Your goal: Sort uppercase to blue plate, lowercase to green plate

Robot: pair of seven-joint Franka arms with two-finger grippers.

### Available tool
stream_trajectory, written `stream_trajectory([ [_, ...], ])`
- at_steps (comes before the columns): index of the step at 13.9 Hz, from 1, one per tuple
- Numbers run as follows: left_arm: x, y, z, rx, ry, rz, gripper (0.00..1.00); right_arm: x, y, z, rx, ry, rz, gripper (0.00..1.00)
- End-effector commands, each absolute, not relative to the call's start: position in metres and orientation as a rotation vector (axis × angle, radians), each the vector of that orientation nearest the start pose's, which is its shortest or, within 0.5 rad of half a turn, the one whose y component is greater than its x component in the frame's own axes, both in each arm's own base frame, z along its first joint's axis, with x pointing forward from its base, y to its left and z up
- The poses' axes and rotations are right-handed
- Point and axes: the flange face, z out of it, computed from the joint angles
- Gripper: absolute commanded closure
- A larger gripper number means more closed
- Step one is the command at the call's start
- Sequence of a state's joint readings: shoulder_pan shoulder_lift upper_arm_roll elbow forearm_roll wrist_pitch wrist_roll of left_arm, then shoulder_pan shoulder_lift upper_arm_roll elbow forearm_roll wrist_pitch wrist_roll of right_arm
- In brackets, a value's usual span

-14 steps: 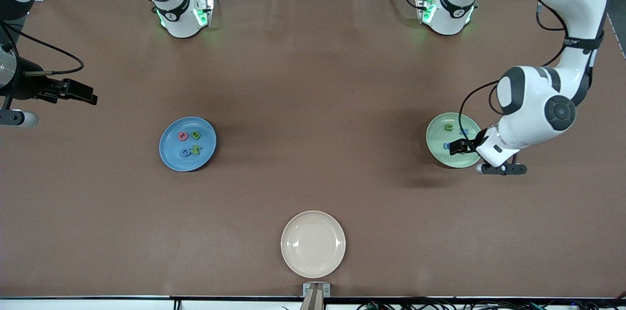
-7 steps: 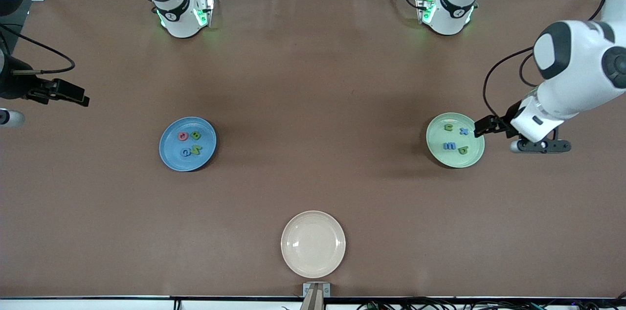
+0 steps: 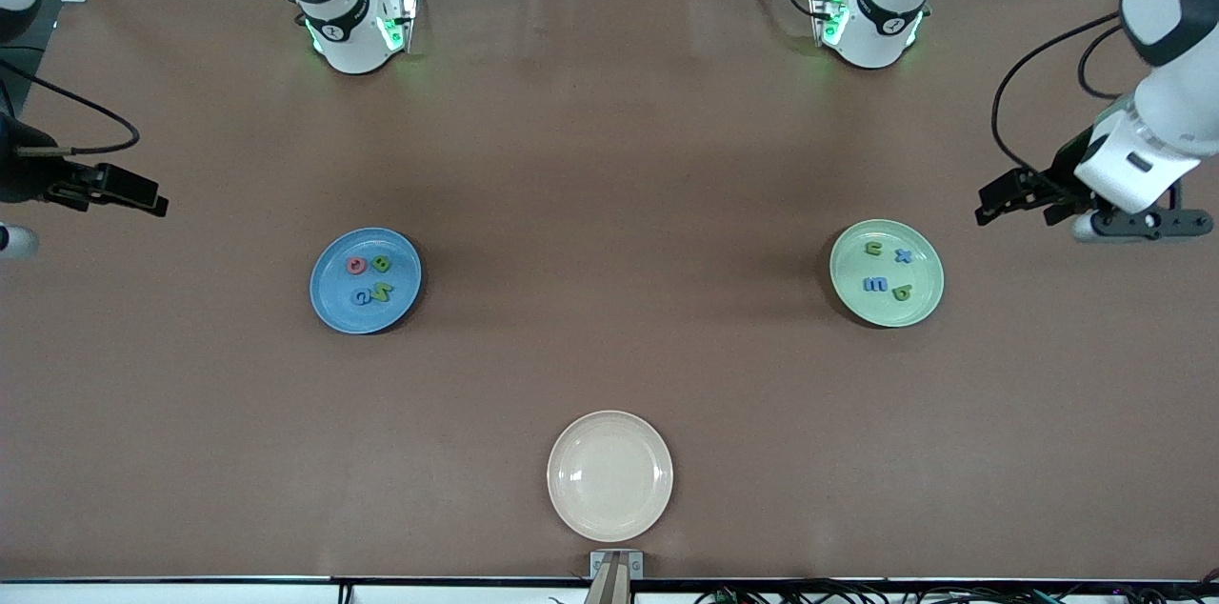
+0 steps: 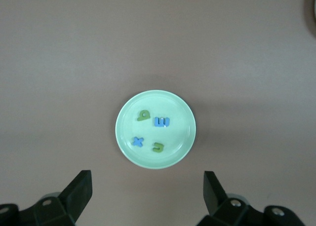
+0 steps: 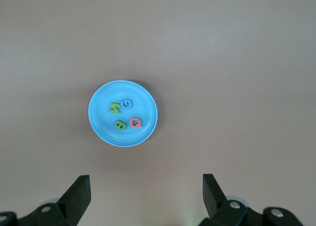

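- Front view: round blue plate (image 3: 366, 280) holds the four foam uppercase letters (image 3: 369, 279); pale green plate (image 3: 887, 272) holds the four lowercase letters (image 3: 887, 272). Sorting looks done; cream plate (image 3: 609, 475) bare on the brown counter (image 3: 609, 156).
- Left wrist view: left gripper (image 4: 145, 196) wide, empty, high above the green plate.
- Right wrist view: right gripper (image 5: 145, 196) wide, empty, above the blue plate.

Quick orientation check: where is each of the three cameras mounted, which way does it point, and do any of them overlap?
Front view: high across the table, facing both arm bases; shows the blue plate, green plate, cream plate, left gripper and right gripper.
Left wrist view: looks down between its open fingers at the green plate.
Right wrist view: looks down between its open fingers at the blue plate.
Shared: each wrist view shares its plate with the front view.
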State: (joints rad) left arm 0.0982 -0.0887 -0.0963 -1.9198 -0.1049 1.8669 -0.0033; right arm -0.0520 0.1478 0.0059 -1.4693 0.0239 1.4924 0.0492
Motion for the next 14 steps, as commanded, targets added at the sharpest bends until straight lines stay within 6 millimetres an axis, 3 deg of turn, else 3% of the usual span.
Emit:
stream_trajectory([
  [1,0.534,0.01,0.579,-3.244,-0.068,-0.042,0.01,0.593,-0.031,0.585,-3.107,0.162,0.177,0.0],
  [5,0.526,0.011,0.64,-3.242,-0.053,-0.062,0.01,0.595,-0.022,0.581,-3.122,0.148,0.187,0.0],
  [7,0.528,0.01,0.659,-3.238,-0.046,-0.116,0.01,0.592,-0.023,0.578,-3.114,0.145,0.225,0.0],
  [10,0.543,-0.009,0.663,-3.136,0.057,-0.132,0.01,0.584,-0.026,0.577,-3.109,0.152,0.278,0.0],
  [14,0.548,0.012,0.663,-3.145,0.027,-0.138,0.01,0.562,-0.024,0.601,-3.109,0.151,0.242,0.0],
])
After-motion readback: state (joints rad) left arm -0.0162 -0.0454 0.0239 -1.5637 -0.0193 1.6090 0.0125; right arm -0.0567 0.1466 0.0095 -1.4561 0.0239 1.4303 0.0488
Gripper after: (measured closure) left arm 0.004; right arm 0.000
